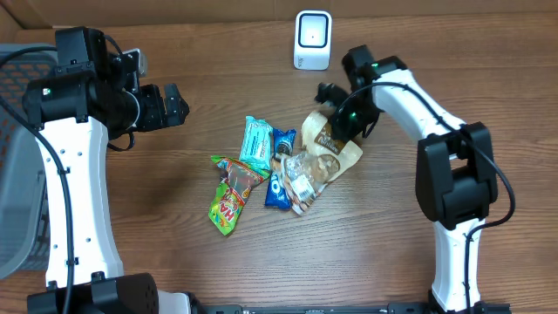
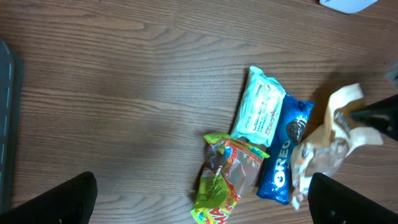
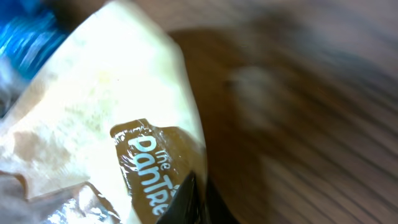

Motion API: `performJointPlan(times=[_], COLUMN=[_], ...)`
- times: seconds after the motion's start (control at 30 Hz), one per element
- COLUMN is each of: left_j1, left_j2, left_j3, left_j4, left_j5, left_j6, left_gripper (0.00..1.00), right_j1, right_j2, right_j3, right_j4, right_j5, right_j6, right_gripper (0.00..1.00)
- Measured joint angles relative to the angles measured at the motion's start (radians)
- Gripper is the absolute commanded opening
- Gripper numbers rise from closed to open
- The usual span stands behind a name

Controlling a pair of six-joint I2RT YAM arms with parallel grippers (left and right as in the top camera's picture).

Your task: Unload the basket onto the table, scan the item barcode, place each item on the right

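Several snack packets lie in a heap mid-table: a teal packet (image 1: 257, 142), a blue Oreo pack (image 1: 281, 166), a green-and-red candy bag (image 1: 231, 187) and a brown-and-cream snack bag (image 1: 336, 144) with a clear window. No barcode shows on any of them. My right gripper (image 1: 338, 116) is down on the far end of the brown bag. In the right wrist view its fingers (image 3: 186, 202) are shut, pinching the edge of that bag (image 3: 124, 106). My left gripper (image 1: 177, 105) hovers open left of the heap, its black fingertips (image 2: 59, 200) wide apart above bare wood.
A white barcode scanner (image 1: 313, 39) stands at the back of the table, behind the heap. A grey mesh basket (image 1: 16, 174) sits at the far left edge. Bare wood surrounds the packets.
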Motion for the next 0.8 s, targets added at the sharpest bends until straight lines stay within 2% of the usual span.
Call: performJointPlan(times=[0.2, 0.23, 0.27, 0.33, 0.43, 0.5, 0.8], left_j1=[0.0, 0.0, 0.0, 0.0, 0.0, 0.0, 0.0], left_j2=[0.0, 0.0, 0.0, 0.0, 0.0, 0.0, 0.0], left_j3=[0.0, 0.0, 0.0, 0.0, 0.0, 0.0, 0.0], left_j4=[0.0, 0.0, 0.0, 0.0, 0.0, 0.0, 0.0], left_j5=[0.0, 0.0, 0.0, 0.0, 0.0, 0.0, 0.0], left_j6=[0.0, 0.0, 0.0, 0.0, 0.0, 0.0, 0.0], left_gripper=[1.0, 1.0, 1.0, 1.0, 1.0, 1.0, 0.99], right_j1=[-0.125, -0.145, -0.166, -0.2, -0.22, -0.216, -0.208], right_j2=[0.0, 0.0, 0.0, 0.0, 0.0, 0.0, 0.0], right_j3=[0.0, 0.0, 0.0, 0.0, 0.0, 0.0, 0.045], right_j4=[-0.057, -0.085, -0.114, -0.18, -0.277, -0.355, -0.477], right_j5=[0.001, 0.0, -0.003, -0.016, -0.043, -0.056, -0.062], right_j6=[0.329, 0.373, 0.414, 0.472, 0.517, 0.542, 0.549], right_gripper=[0.04, 0.08, 0.15, 0.23, 0.55, 0.65, 0.68])
